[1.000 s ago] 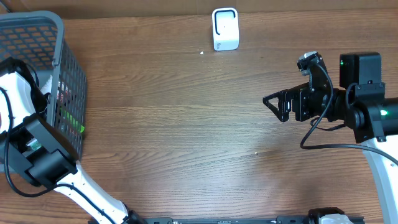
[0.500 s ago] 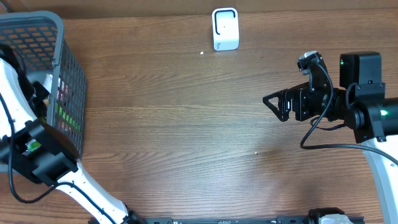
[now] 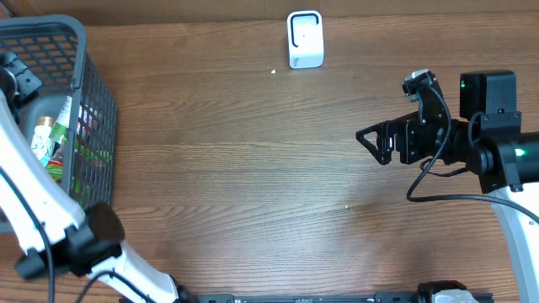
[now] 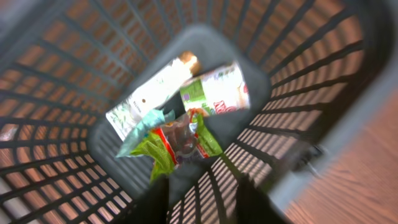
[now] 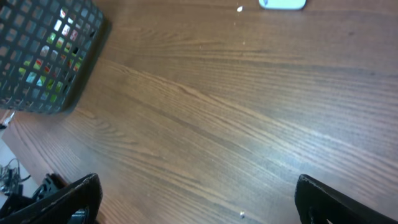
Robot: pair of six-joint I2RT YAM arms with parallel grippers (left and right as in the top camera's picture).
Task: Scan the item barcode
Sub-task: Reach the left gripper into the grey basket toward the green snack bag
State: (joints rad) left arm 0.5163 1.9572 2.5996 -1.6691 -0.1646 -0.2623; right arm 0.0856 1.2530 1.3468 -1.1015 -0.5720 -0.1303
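**Sam:** What do you see from above?

**Me:** I see the wood table (image 3: pixel 236 185). The gray basket (image 3: pixel 80 38) sits at its left end, and my left arm (image 3: pixel 29 181) reaches over it. Some packets (image 3: pixel 46 139) lie inside. The white scanner (image 3: pixel 305 39) stands at the far edge, well apart from the basket. My right gripper (image 3: pixel 375 141) hangs over the right side of the table.

**Sam:** And your left wrist camera?

**Me:** It looks down into the basket, and it is blurry. A green and red snack bag (image 4: pixel 180 140) lies on the bottom. It touches a white packet (image 4: pixel 146 99) and a green and white packet (image 4: pixel 217 93). My left gripper (image 4: pixel 205 199) is above them. Its fingers (image 4: pixel 158 199) are apart, with only basket between them.

**Sam:** And the right wrist?

**Me:** I see the table below me. The two fingers (image 5: pixel 68 199) are spread wide and hold nothing. The basket shows at the top left, and the scanner peeks in at the top edge.
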